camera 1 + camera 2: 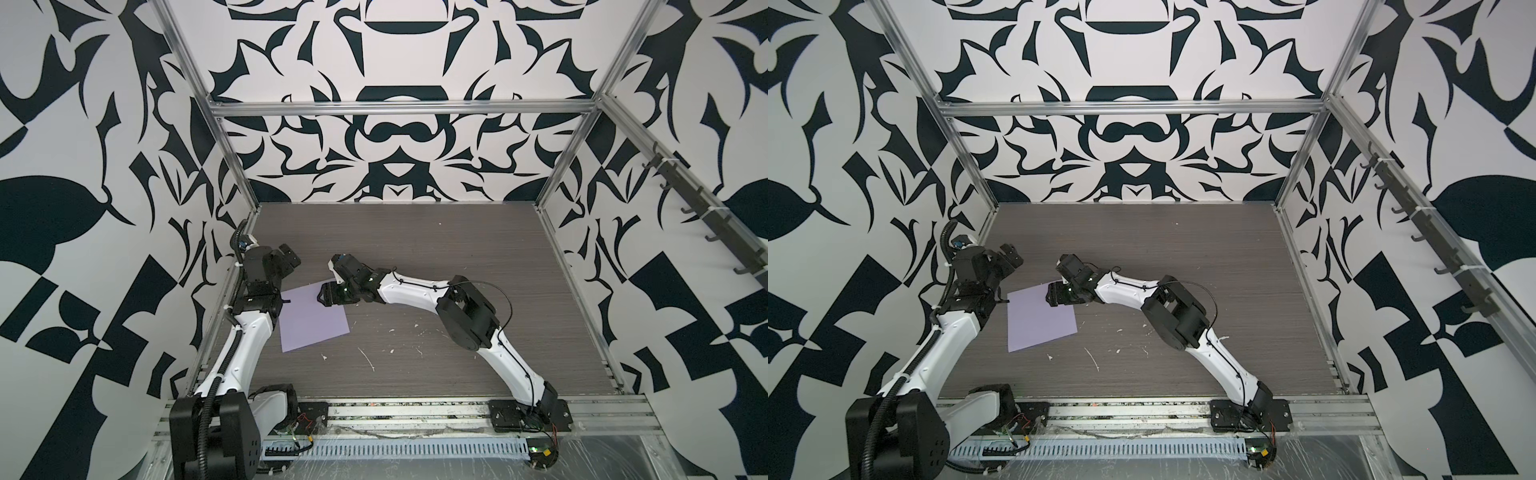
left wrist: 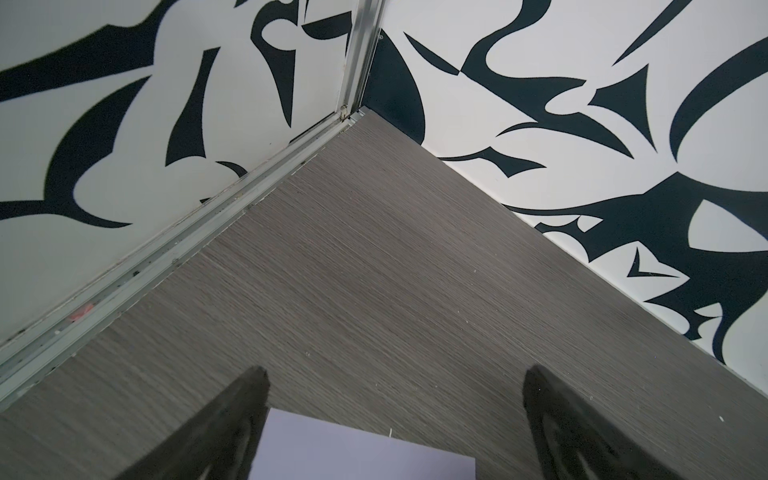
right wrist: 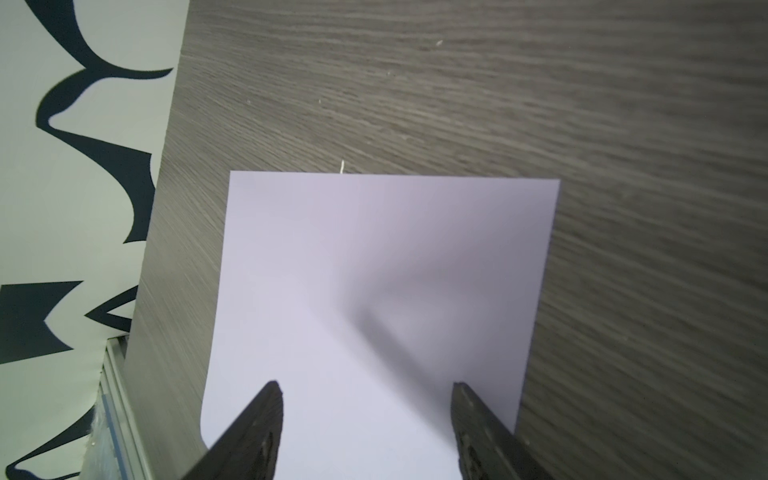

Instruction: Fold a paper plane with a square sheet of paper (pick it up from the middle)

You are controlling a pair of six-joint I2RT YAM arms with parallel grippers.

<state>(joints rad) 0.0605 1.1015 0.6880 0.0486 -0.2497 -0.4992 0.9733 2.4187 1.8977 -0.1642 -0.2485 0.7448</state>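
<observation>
Sheet [image 3: 374,249] looks light, floppy; I'd pinch its raised ridge; right gripper [image 3: 365,386] spread astride it; left gripper [image 2: 397,370] spread, empty.

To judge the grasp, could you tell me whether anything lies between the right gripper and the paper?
Nothing visible does: the right gripper is down at the bare surface of the square sheet of paper; the white flecks lie beside it.

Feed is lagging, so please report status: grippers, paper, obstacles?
Left gripper open, empty. Right gripper open, pressing the square sheet of paper, which buckles. Sheet unfolded on table. White flecks nearby, none blocking.
</observation>
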